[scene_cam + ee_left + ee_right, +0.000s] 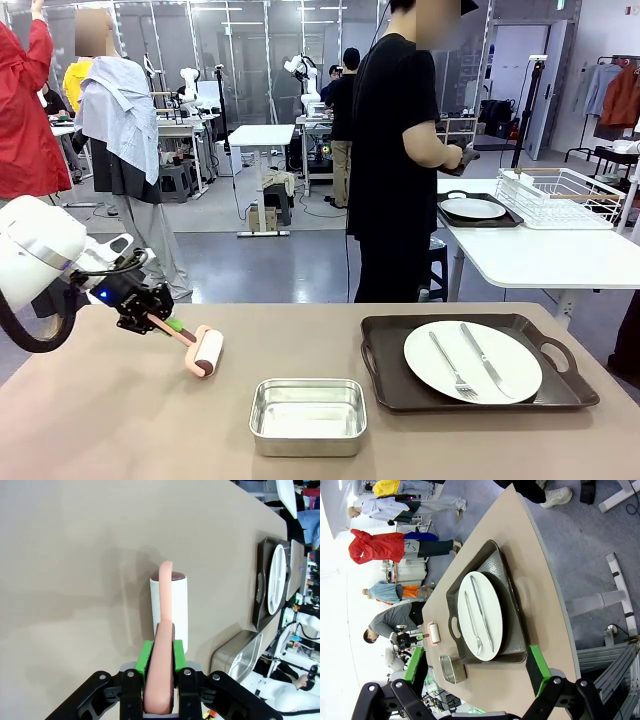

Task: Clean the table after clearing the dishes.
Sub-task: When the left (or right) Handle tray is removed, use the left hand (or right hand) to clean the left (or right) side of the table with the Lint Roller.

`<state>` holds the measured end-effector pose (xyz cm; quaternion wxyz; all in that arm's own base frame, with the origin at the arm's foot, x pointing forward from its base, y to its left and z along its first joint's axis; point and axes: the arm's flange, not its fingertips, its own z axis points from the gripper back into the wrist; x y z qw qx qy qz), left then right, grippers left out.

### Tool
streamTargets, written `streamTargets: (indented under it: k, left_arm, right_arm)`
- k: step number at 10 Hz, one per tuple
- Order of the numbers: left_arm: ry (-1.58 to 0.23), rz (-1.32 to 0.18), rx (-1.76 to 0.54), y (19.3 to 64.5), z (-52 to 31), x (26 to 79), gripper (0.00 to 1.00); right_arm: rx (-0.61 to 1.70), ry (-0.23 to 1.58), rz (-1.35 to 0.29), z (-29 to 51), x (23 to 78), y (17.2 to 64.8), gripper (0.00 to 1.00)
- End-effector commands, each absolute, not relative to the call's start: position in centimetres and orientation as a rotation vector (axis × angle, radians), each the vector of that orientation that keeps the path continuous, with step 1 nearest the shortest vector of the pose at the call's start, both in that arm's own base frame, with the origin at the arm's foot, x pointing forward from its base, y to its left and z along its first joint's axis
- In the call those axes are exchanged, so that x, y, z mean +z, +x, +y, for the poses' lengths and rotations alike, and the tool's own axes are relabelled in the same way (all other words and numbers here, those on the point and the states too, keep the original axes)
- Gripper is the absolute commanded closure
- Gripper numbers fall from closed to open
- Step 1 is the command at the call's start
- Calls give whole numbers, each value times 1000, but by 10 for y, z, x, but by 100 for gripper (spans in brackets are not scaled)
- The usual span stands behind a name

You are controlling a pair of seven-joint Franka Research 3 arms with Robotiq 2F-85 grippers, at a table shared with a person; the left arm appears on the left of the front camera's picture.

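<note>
Beige-brown matte table [110, 430] carries a small rectangular steel pan [307, 415] at its near middle. Left of the pan and a little farther back, the left gripper [166, 320] is clamped on the pink handle of a white lint roller [208, 352], green pads pinching it from both sides. The drum lies at or just above the table top; I cannot tell which. Close on the pan's right sits a dark brown handled tray [385, 390] with a round white plate [515, 365], a metal fork [452, 368] and a metal knife [487, 360]. Beyond the tray from the pan hangs the right gripper [476, 652], jaws wide apart and empty.

As I judge it, with that tray not yet cleared, a rolling pass toward the pan could knock the pan or the tray handle and rattle the cutlery. The slim handle might twist in the pads under pressure, so the drum skids. A tilted drum would leave strips uncleaned.
</note>
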<state>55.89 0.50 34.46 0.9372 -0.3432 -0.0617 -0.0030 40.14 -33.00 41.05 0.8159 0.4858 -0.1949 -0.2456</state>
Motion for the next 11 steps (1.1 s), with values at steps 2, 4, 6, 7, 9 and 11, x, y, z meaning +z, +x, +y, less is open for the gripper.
streamTargets:
  k: [2, 4, 6, 7, 9, 11]
  left_arm:
    - [-628, -148, -25, 570, 54, 326, 78]
    - [-613, -128, -50, 572, 80, 332, 78]
    - [-553, -107, -57, 577, 116, 338, 78]
    - [-529, -114, -50, 580, 132, 341, 78]
    - [-527, -131, -27, 580, 156, 347, 78]
    - [-491, -132, -19, 578, 175, 353, 78]
  right_arm:
    - [-522, 1038, -420, -329, 413, 401, 0]
    - [-522, 1038, -420, -329, 413, 401, 0]
    - [-522, 1038, -420, -329, 413, 401, 0]
    - [-522, 1038, -420, -329, 413, 401, 0]
    - [-522, 1038, -420, -329, 413, 401, 0]
    - [-522, 1038, -420, -329, 413, 401, 0]
